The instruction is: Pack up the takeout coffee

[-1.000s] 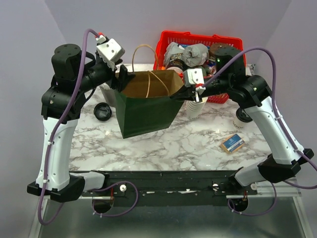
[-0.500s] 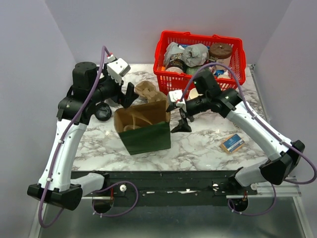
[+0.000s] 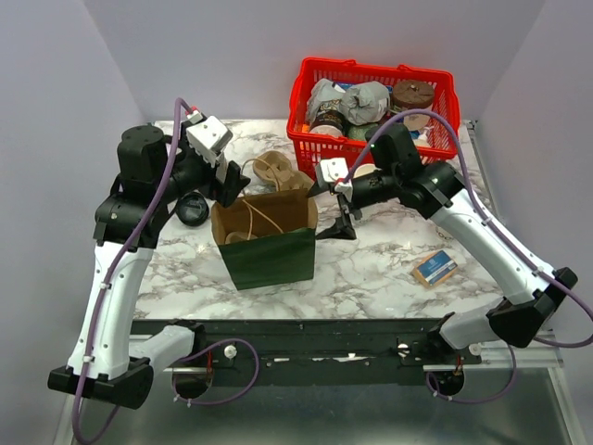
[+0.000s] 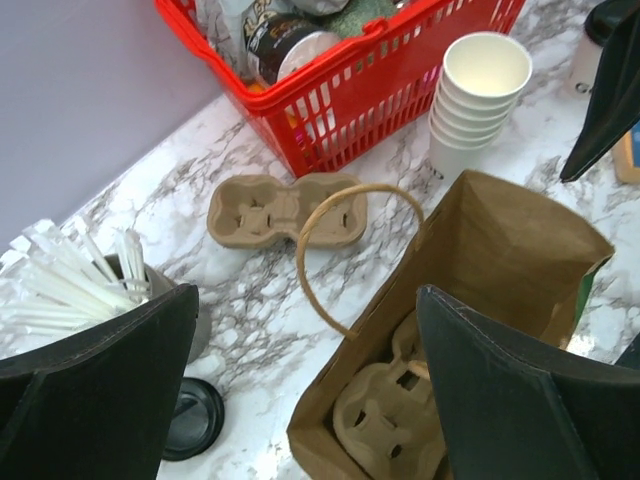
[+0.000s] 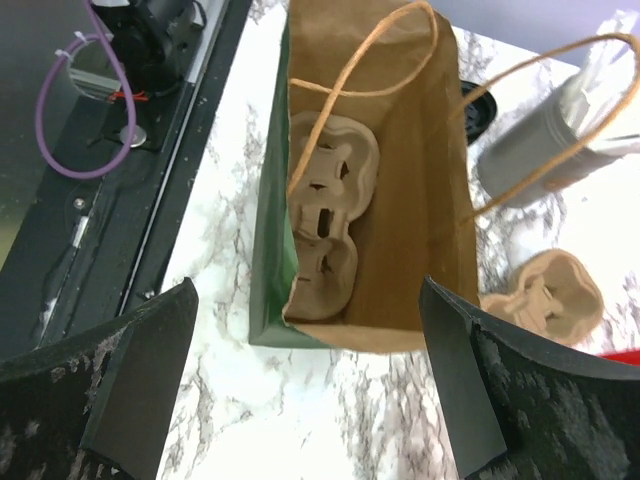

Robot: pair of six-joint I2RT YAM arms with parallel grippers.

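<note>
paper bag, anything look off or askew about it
Nothing serious: the bag stands upright and open with a cup carrier inside. One handle droops across the mouth; the other handle flops outward.

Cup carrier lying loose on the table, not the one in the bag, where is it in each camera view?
Top external: cup carrier at centre, just behind the paper bag.
Left wrist: left of centre, beyond the bag.
Right wrist: lower right, beside the bag.
Shared landmark: the paper bag, in all three.
</note>
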